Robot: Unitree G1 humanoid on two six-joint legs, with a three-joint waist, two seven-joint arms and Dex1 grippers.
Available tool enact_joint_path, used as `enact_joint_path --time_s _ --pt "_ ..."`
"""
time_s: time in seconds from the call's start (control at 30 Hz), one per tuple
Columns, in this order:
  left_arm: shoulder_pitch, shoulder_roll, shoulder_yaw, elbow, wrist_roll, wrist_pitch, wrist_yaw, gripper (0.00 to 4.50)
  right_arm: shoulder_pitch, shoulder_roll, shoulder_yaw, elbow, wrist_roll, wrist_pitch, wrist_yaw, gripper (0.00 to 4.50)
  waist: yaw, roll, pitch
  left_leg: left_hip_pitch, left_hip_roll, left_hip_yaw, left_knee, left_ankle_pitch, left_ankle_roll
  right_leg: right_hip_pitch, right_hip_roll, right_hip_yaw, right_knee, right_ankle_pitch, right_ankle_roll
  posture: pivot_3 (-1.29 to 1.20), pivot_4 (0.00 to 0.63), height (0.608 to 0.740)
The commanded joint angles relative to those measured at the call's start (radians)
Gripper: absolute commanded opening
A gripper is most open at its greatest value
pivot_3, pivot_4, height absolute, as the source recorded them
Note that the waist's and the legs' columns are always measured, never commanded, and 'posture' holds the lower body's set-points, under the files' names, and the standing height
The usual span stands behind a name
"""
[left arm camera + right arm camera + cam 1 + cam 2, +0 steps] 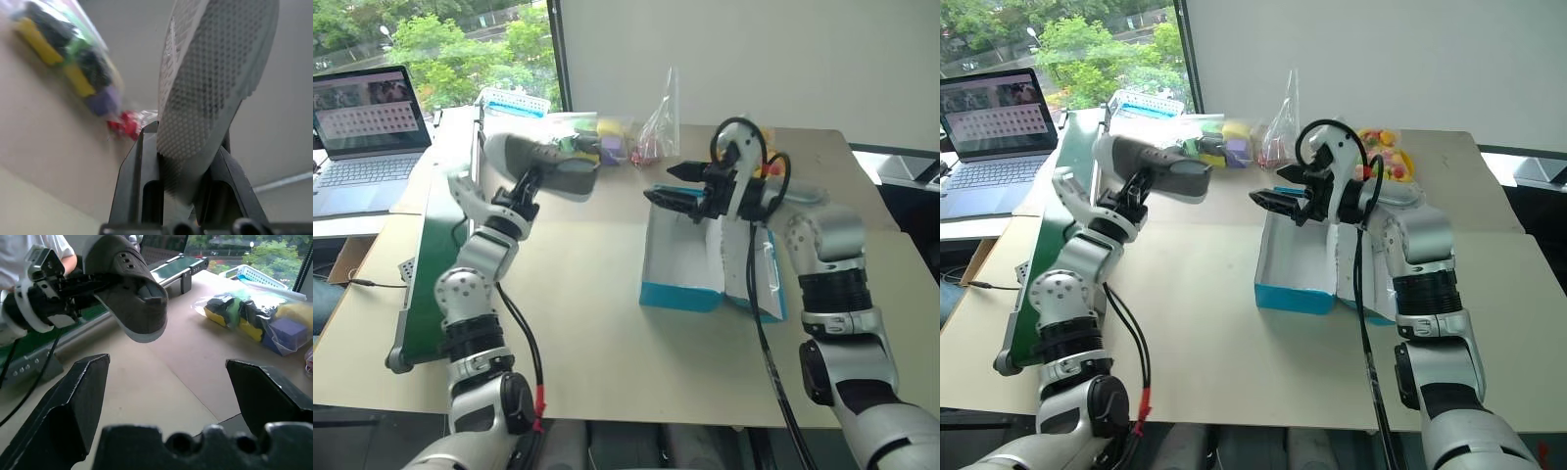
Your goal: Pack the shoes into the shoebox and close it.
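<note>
- We can read no brand or label anywhere: the laptop point(367, 132) at the far left edge shows a grid of small thumbnails, too small to read.
- We see 1 shoe point(548, 164), grey-taupe with a white sole, held in the air above the table point(597, 323) to the left of the box, its heel pointing toward the box.
- The left gripper point(527, 186) is clamped on that shoe; in the left wrist view its 2 black fingers point(139, 181) pinch the edge of the sole point(210, 88), which is moulded in a fine dotted tread.
- The right gripper point(671, 184) hangs over the far end of the shoebox point(690, 259), its 2 blunt black fingers point(73, 396) spread wide apart with nothing between them.
- The shoebox is turquoise cardboard outside and white inside, rectangular, lying open on the table with its lid folded out to the right.
- Behind it lie clear plastic bags point(607, 137) of coloured blocks, yellow, purple, green and red, and a pale blue perforated basket point(514, 101).
- The table is smooth beige board; a green metal-edged panel point(431, 264) runs along its left side.
- A white wall stands behind, and a window at the far left shows trees.
</note>
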Motion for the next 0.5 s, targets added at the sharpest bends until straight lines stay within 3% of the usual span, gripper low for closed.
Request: enact_joint_path --time_s 0.03,0.23,0.5 --pt "0.000 0.105 -0.093 -0.146 -0.108 0.183 -0.158 0.31 -0.055 -0.011 -0.129 -0.042 0.147 0.118 -0.019 4.50 -0.004 0.000 0.000 0.001 0.000 0.000 0.000 0.000 0.000 0.000 0.000 0.000 0.000 0.000 0.000 0.00 0.150 0.740" --pt "0.003 0.253 -0.233 -0.216 -0.098 0.311 -0.405 0.31 -0.015 -0.073 -0.240 -0.136 0.346 0.332 -0.009 4.50 -0.011 0.001 0.000 0.001 0.000 0.000 -0.001 0.000 0.000 0.001 0.000 0.000 -0.001 0.000 0.000 0.00 0.150 0.740" --pt "-0.109 0.273 -0.326 -0.095 0.034 0.273 -0.575 0.31 0.081 -0.132 -0.237 -0.320 0.562 0.533 0.014 4.50 -0.020 0.001 0.001 0.002 0.000 0.001 -0.002 0.000 0.000 0.001 0.001 0.001 -0.001 0.000 0.000 0.00 0.150 0.740"
